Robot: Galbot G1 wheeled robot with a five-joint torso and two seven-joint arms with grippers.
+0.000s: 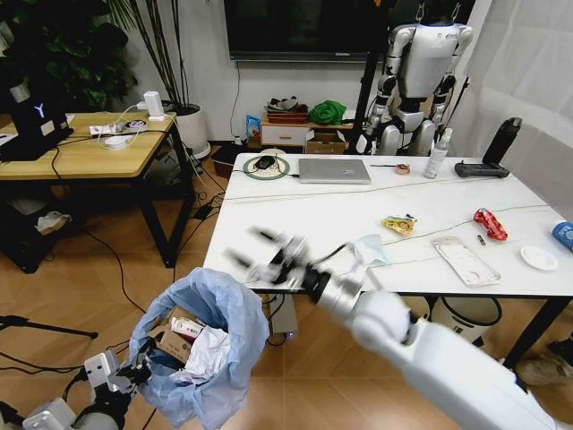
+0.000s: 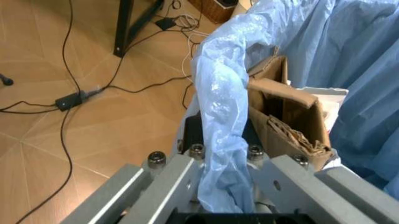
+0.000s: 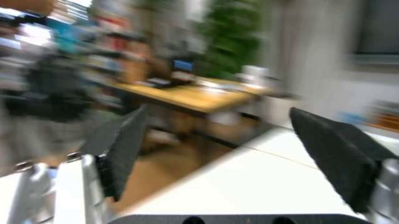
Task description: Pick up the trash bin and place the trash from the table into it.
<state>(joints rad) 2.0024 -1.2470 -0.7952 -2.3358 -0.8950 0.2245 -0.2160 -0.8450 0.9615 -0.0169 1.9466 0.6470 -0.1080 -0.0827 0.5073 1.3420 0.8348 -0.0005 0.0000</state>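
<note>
A white marble-look bench (image 1: 358,215) on slim black legs fills the middle of the head view. The right pincer (image 1: 253,253) hangs over the bench's near left edge, its two dark pads (image 3: 124,149) spread wide apart with nothing between them. Low at the near left, off the bench and above the wooden floor, the left pincer (image 1: 134,374) is clamped on the rim of the trash bin (image 1: 201,345); the left wrist view shows the bin's crinkly light-blue bag (image 2: 221,140) pinched between its grey fingers (image 2: 181,182). Inside the bin lie torn brown cardboard (image 2: 283,116) and crumpled white tissue (image 1: 206,354). Litter lies scattered on the bench: a pale blue-white crumpled piece (image 1: 369,251) just beside the right arm, a yellow wrapper (image 1: 398,224) right of it, clear plastic packaging (image 1: 464,260) near the front edge, a red wrapper (image 1: 490,224) farther right, a white lid (image 1: 538,258) near the right end, and a blue cup (image 1: 563,235) at the right edge. A silver laptop (image 1: 334,170) sits along the far edge, with a clear spray bottle (image 1: 437,154) to its right.
</note>
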